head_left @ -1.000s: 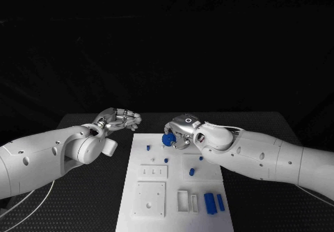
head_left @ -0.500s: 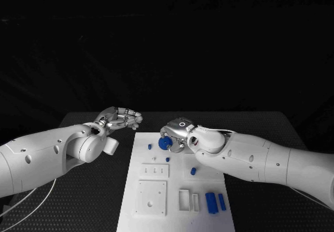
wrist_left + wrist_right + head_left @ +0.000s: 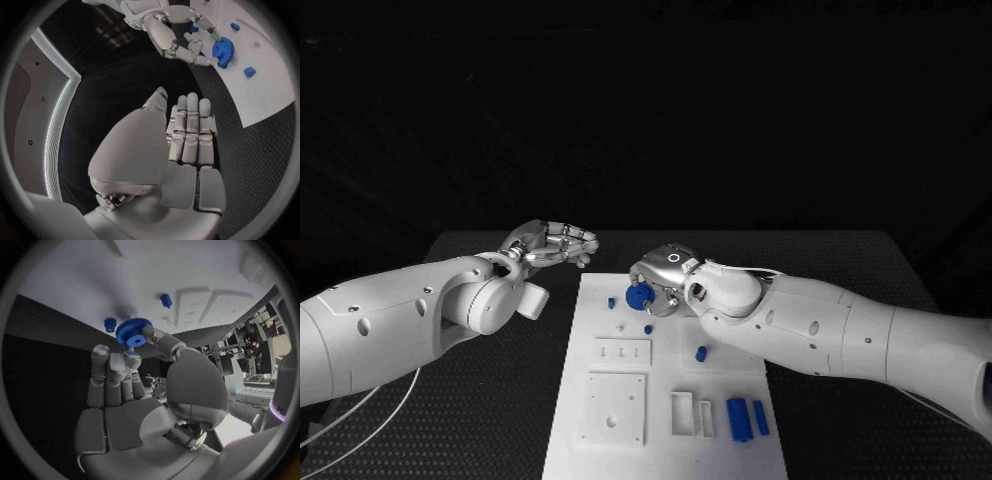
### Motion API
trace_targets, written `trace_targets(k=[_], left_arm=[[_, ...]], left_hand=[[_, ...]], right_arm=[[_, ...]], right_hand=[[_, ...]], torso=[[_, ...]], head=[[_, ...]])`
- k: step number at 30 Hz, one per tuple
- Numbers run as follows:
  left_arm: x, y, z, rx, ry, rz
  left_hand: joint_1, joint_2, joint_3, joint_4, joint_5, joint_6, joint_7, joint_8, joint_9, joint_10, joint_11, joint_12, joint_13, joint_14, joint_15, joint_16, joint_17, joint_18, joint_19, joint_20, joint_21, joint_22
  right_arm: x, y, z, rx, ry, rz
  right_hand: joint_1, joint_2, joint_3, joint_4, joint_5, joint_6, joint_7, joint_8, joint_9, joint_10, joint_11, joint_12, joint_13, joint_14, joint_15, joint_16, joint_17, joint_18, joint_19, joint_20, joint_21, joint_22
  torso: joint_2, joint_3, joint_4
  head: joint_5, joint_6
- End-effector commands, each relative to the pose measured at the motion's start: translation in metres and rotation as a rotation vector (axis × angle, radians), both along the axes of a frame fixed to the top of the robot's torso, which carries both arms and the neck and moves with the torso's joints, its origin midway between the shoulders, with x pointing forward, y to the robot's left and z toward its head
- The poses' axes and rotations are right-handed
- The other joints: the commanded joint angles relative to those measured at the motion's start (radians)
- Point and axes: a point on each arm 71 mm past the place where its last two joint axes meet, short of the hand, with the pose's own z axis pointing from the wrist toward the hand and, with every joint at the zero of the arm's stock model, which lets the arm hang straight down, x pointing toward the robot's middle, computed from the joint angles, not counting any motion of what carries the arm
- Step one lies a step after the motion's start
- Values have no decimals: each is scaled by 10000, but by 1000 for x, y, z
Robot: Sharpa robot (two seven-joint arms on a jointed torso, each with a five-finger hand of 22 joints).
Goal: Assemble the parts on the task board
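Right hand: my right hand [image 3: 666,280] sits just below the middle of the head view, over the far end of the board, pinching a blue gear [image 3: 639,296] between thumb and fingertips [image 3: 133,358]; the other fingers stand beside it, only partly curled.
Gear: a toothed blue disc with a short hub on one face; in the right wrist view [image 3: 132,331] it is held flat-side toward the white board, just clear of it as far as I can judge.
Left hand: my left hand [image 3: 554,245] hangs over the black table in the middle left of the head view, off the board's far left corner; its fingers [image 3: 189,131] lie partly curled and close together, and it holds nothing.
Board: the white board [image 3: 733,372] runs from the centre down to the bottom edge of the head view; small blue pegs [image 3: 612,302] stand near the gear, a recessed square plate lies lower left, and two blue bars [image 3: 736,417] lie lower right.
Step in hand: I judge I am bringing the gear down onto a post at the far end of the board; which post I cannot tell.
Doing it well: I should keep the gear level, line its centre hole over the post, and lower slowly so the bore does not jam.
Materials: the gear and pegs look like hard matte plastic; the board is smooth and rigid; the table top is a dark woven texture.
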Motion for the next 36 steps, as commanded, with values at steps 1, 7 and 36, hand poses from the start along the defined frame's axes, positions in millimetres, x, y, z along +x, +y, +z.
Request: trace_targets(k=[1,7,36], left_arm=[[0,-3,1,-51,-42,-180],[-1,-3,1,-59,-32,-199],[-1,-5,1,-60,-1,-253]], left_hand=[[-44,76,-63,3,-54,-28,29,-35,-13,44,58,-53,-12,-19,53,-62,10,203,-70,28,32,166],[-47,78,-62,4,-54,-28,29,-34,-13,44,58,-54,-12,-18,53,-62,11,203,-70,28,32,166],[-74,82,-63,9,-54,-32,32,-36,-15,42,61,-62,-12,-19,55,-70,16,202,-73,31,34,165]], right_arm=[[0,1,-1,-218,18,89],[1,0,-3,-308,58,36],[6,0,-20,-584,375,-168]], right_hand=[[-8,-92,1,64,50,1078,67,-22,12,-100,-3,-48,-13,-29,-49,-15,-16,163,-23,-10,-17,60],[-7,-87,2,64,53,1073,69,-27,12,-103,-2,-50,-14,-31,-47,-17,-17,163,-25,-9,-20,60],[-27,-105,-55,-53,-166,598,232,-351,-74,-221,149,-62,-11,-129,66,-75,-29,163,-112,41,-101,52]], torso=[[-2,6,3],[2,11,-19],[-10,13,-26]], head=[[6,3],[11,-4],[65,-29]])
